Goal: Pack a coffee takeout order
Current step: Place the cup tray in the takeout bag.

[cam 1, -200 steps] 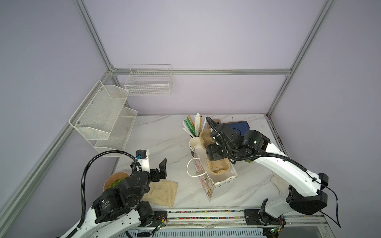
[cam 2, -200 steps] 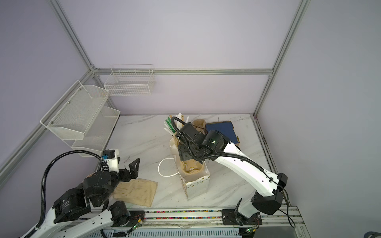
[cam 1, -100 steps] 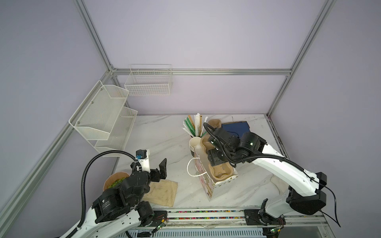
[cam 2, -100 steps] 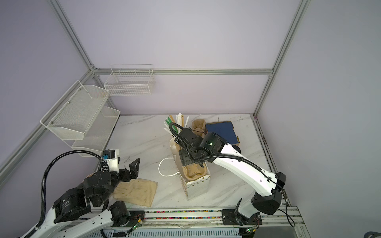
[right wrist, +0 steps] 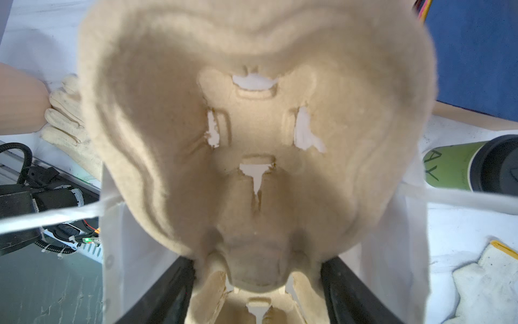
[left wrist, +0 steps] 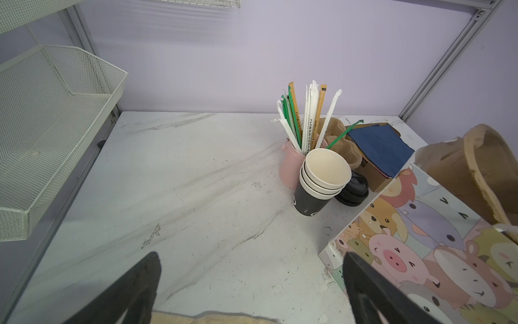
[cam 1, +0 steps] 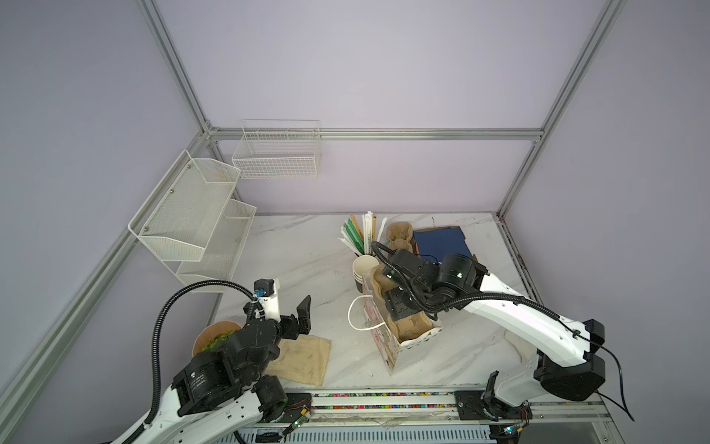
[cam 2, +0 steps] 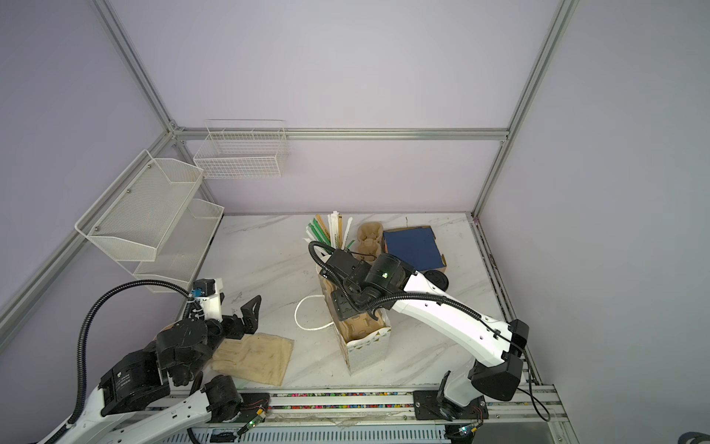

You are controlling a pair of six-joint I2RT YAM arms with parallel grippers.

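The right fingers [right wrist: 353, 297] are closed from both sides on the narrow waist of the carrier [right wrist: 252, 126]. It is a rough, fibrous brown pulp tray with two round wells and small torn slots. It sits lengthways and tilted in the open bag [cam 1: 399, 355], white paper printed with cartoon animals. One well is down inside and the other rises above the rim. The right arm leans over the opening and hides much of the carrier in both top views.

The left fingers [left wrist: 134, 291] are spread wide with nothing between them, over the marbled desk [left wrist: 196, 168] at the edge of a beige cloth [cam 1: 303, 357].

The green cup [right wrist: 454, 165] with its black lid is on the desk just beside the bag, near the navy napkin [cam 2: 413, 248] on a cardboard box. Stacked paper cups [left wrist: 325, 174] and a pink pot of wrapped straws [left wrist: 291, 165] stand behind the bag.
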